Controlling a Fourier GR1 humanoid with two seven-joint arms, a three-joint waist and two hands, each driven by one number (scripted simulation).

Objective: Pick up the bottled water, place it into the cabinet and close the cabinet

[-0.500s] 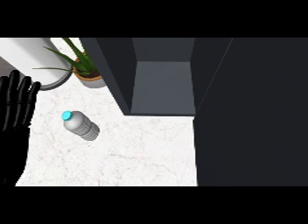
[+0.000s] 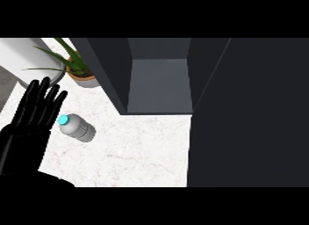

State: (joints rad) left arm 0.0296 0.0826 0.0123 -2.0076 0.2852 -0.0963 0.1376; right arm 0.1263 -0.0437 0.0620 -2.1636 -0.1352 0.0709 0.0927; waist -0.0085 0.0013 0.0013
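Note:
A clear water bottle (image 2: 80,128) with a light blue cap stands upright on the white marble counter (image 2: 138,154). My left hand (image 2: 35,112) stands open at the left, fingers straight and pointing up, just left of the bottle's cap and apart from it. The dark grey cabinet (image 2: 158,83) stands open behind the bottle, its inside bare. Its open door (image 2: 260,114) fills the right side. My right hand does not show.
A potted green plant (image 2: 76,70) in a terracotta pot stands at the back left beside the cabinet's wall. A white cylinder (image 2: 21,57) sits behind it. The counter's left edge runs under my left forearm.
My left hand has moved right and slightly down, closer to the bottle's cap. The bottle and cabinet have not moved.

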